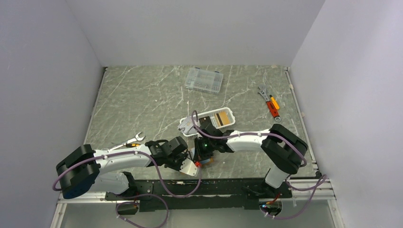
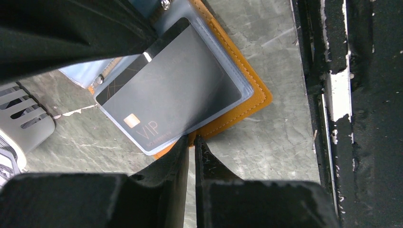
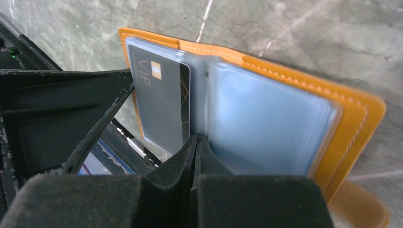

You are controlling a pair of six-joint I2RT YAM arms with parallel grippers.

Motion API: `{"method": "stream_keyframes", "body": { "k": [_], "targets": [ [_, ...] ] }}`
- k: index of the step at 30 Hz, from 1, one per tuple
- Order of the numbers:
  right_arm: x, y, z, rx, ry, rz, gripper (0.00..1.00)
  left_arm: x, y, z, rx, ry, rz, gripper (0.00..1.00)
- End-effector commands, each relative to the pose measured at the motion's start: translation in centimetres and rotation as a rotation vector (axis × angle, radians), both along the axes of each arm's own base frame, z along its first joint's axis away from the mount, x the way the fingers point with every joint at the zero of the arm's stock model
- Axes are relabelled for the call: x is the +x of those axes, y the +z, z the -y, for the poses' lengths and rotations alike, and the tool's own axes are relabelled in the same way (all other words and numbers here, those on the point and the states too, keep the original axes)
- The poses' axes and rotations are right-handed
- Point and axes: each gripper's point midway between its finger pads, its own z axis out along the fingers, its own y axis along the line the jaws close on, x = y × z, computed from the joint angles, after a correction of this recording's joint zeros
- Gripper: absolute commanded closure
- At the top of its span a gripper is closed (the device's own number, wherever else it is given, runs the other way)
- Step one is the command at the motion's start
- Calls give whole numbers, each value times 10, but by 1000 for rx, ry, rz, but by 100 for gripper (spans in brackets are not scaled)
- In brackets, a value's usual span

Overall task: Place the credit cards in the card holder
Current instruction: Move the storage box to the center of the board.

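Observation:
The orange card holder (image 2: 247,104) lies open near the table's front edge, with its clear inner sleeves (image 3: 266,123) fanned out. A black credit card marked VIP (image 2: 171,90) sits inside one sleeve, and the same card (image 3: 161,104) shows left of the fold in the right wrist view. My left gripper (image 2: 191,138) is shut on the holder's orange edge. My right gripper (image 3: 196,137) is shut, its tips pressed at the fold between the sleeves with nothing visible between them. Both grippers meet over the holder (image 1: 205,163) in the top view. More credit cards (image 1: 221,118) lie in a white basket.
The white slotted basket (image 1: 190,129) stands just behind the grippers. A clear compartment box (image 1: 204,80) is at the back. A wrench (image 1: 129,141) lies at the left and an orange-handled tool (image 1: 271,104) at the right. The black front rail (image 2: 332,95) runs close beside the holder.

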Motion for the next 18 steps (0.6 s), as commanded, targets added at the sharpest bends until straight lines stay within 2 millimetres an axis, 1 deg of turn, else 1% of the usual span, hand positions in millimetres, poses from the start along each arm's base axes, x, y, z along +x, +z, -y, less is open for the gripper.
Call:
{"method": "stream_keyframes", "body": {
  "k": [1,5,8,9,10,13,16,17,18],
  "targets": [
    [3,20,-26,63,54,43,100,-4,-15,-13,50,16,-15,86],
    [1,24,-30,50,78,59,100,0,-13,-11,49,15,-5,86],
    [-1,24,-21,25,74,56,100,4,-8,-10,47,18,4,86],
    [0,27,-16,17,65,59,98,4,-7,-12,51,21,1,85],
    [3,29,-8,5,51,61,93,5,-5,-13,52,22,-1,85],
    [25,51,19,-8,-14,98,80,6,3,-17,52,24,-12,84],
    [57,89,38,29,-71,167,70,9,19,-20,41,42,-38,84],
    [70,107,42,48,-83,204,67,11,26,-20,31,48,-44,84],
    [82,120,48,56,-101,228,65,13,36,-18,16,55,-47,84]
  ]
}}
